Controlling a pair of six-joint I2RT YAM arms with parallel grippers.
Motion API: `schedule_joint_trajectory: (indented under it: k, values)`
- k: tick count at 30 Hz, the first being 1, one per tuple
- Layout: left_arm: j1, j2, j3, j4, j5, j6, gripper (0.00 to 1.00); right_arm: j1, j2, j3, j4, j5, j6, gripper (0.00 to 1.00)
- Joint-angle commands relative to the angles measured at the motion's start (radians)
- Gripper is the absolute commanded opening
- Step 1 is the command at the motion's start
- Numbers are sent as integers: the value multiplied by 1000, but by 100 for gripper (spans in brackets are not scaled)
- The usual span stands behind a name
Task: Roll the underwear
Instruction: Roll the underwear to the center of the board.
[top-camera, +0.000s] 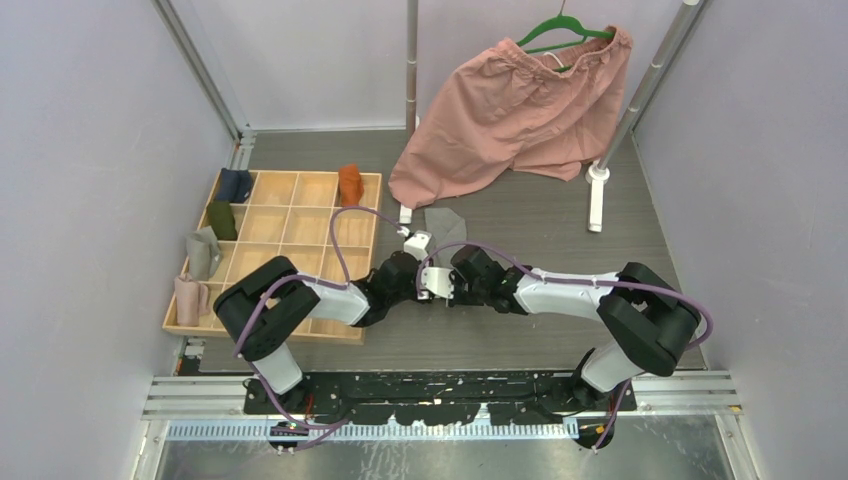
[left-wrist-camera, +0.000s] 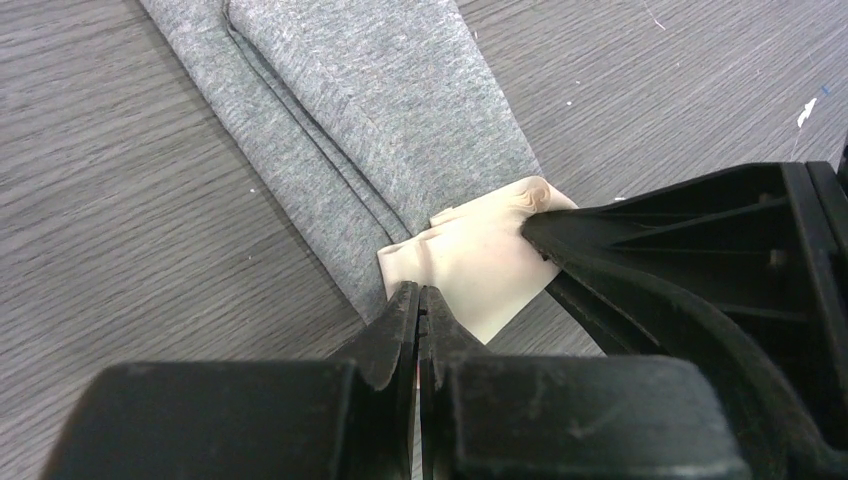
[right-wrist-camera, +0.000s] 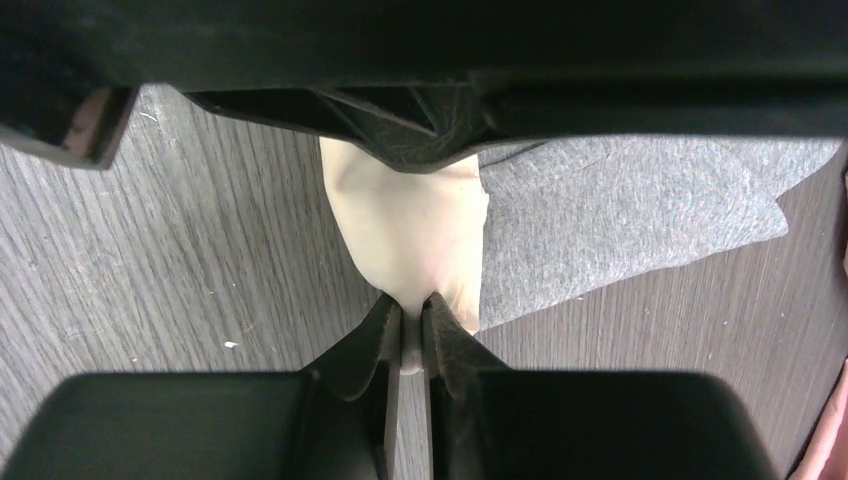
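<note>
Keep both pinches level on the cream waistband (left-wrist-camera: 480, 265) and turn it over tightly toward the grey body, so the roll starts straight. Your right gripper (right-wrist-camera: 412, 305) nips the band's edge. Your left gripper (left-wrist-camera: 420, 315) is pressed together at the band's corner; I cannot tell whether cloth sits between its fingers. The grey underwear (left-wrist-camera: 380, 120) lies flat, folded lengthwise into a narrow strip, near the wooden tray (top-camera: 290, 225), to its right.

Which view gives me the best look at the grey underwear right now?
Left wrist: the grey underwear lies folded lengthwise, its layers clear, with the cream trim at its near end. Right wrist shows the trim end and part of the grey cloth; top external shows only a grey scrap beyond the arms.
</note>
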Motion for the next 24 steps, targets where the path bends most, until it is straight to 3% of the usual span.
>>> schedule_joint_trajectory:
  k: [1,5,11,17,24]
  values:
    - [26,16,-7,-41,-5,-5,1,-15,28,9,-80,-2,38,10]
    - [72,-5,-28,-17,17,-42,1,-15,14,20,-99,-31,56,1]
    - [101,-132,-29,-65,33,-59,1,44,-22,57,-150,-88,161,1]
    - [101,-338,-63,-208,-71,-67,1,71,-35,115,-237,-161,371,1]
    - [101,-543,-121,-312,-109,-80,1,72,-45,124,-195,-313,597,1]
